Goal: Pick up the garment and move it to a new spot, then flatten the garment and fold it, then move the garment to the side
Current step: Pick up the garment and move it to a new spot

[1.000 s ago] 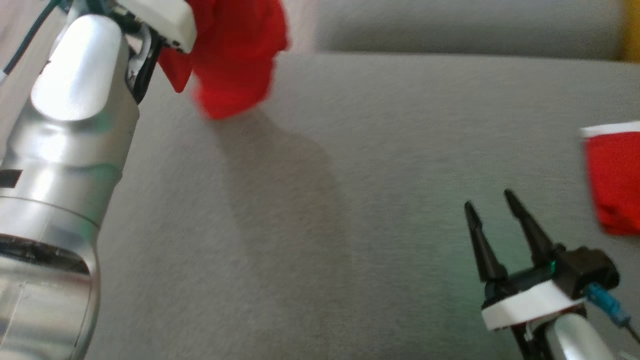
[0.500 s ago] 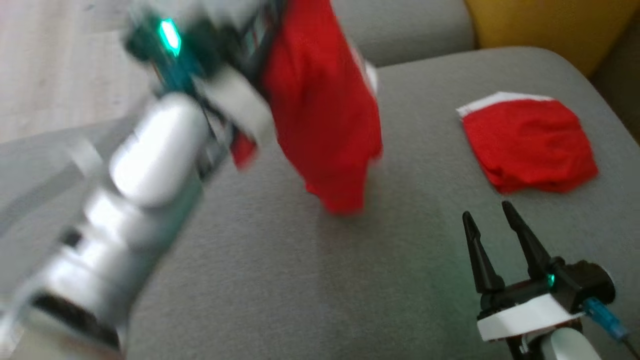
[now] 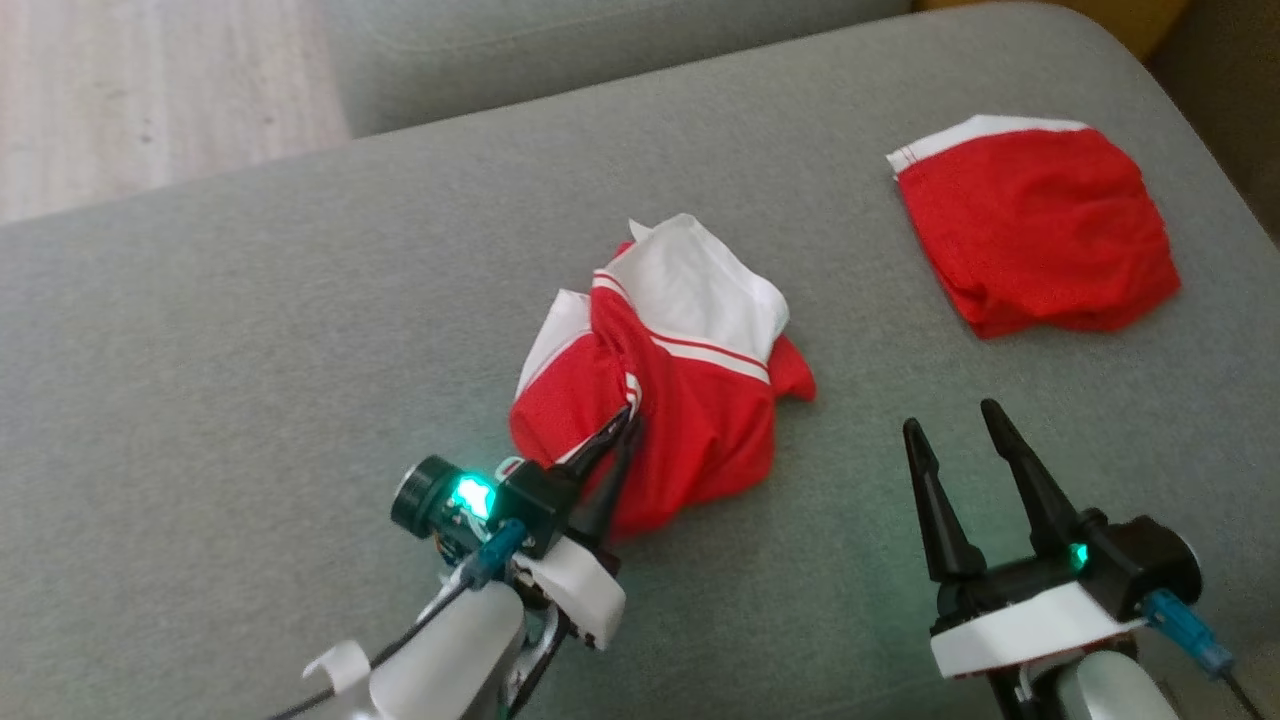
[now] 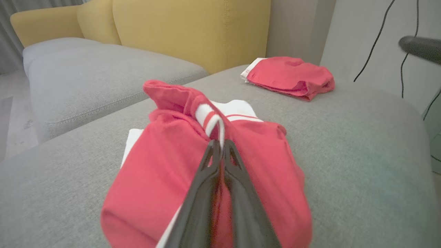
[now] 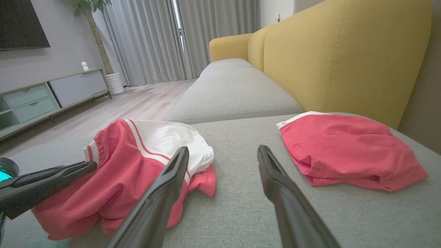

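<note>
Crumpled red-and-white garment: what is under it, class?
The grey sofa cushion shows all around the garment; the cloth hides whatever lies directly beneath.

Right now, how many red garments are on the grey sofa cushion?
2. A crumpled red-and-white garment lies in the middle of the cushion, pinched by the left gripper. A folded red garment lies apart, toward the far right. Nothing suggests another is hidden.

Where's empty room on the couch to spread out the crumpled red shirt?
Widest bare cushion: left of the crumpled garment. A narrower strip lies between it and the folded red garment. Crowded in front, where the left gripper pinches the cloth near the open right gripper.
</note>
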Available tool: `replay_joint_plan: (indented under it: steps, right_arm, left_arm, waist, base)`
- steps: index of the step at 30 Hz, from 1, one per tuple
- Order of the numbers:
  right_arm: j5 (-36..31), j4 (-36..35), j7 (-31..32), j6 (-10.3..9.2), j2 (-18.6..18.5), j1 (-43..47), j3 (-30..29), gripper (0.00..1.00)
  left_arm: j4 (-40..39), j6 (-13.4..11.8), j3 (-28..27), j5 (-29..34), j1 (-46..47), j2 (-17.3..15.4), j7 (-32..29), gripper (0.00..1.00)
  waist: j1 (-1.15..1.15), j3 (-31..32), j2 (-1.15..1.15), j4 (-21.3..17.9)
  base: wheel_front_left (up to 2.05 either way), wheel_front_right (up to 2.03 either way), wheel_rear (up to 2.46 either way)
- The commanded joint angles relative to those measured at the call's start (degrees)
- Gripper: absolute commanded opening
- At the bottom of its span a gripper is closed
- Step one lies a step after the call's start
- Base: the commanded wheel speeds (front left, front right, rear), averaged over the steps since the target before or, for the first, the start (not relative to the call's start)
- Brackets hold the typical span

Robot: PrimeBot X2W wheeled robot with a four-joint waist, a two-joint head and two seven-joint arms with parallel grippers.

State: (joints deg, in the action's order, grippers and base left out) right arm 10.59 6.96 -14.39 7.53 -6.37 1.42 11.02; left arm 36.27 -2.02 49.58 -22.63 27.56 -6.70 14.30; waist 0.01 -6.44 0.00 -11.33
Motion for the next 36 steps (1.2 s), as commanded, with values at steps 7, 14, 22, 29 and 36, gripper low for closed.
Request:
replay_joint_plan:
  steps: [7,14,22,29,36]
  right_arm:
    - [0.4,1.1,-0.6,-0.04,0.5,1.3,0.5,1.0]
    - [0.1,1.3,-0.6,-0.04,1.7,4.2,-2.6,1.0]
    - [-1.0,-0.1,-0.6,-0.04,2.9,9.1,-6.0,1.0]
    - [-1.6,-1.0,-0.6,-0.04,3.3,12.0,-8.4,1.0]
    - [-1.2,-1.1,-0.6,-0.04,3.5,12.4,-8.5,1.0]
  left_arm:
    - [-7.7,-3.4,-9.0,1.9,-5.7,1.0,0.7,1.0]
    - [-19.3,-7.5,-19.0,5.6,-15.0,-0.3,0.7,1.0]
    - [-30.2,-9.9,-27.1,9.6,-27.5,-0.9,0.7,1.0]
    - [-35.2,-10.7,-29.5,12.7,-37.4,0.0,0.7,1.0]
    - [-34.8,-9.4,-29.9,15.0,-40.0,1.2,0.7,1.0]
  waist:
    - [-0.01,6.7,0.0,6.0]
    - [-0.01,10.6,0.0,12.6]
    - [-0.01,13.7,0.0,18.6]
    - [-0.01,14.5,0.0,19.7]
    - [-0.01,14.6,0.0,19.8]
  base:
    - [0.0,0.0,0.0]
    - [0.0,0.0,0.0]
    - [0.0,0.0,0.0]
    - [0.0,0.0,0.0]
    - [0.0,0.0,0.0]
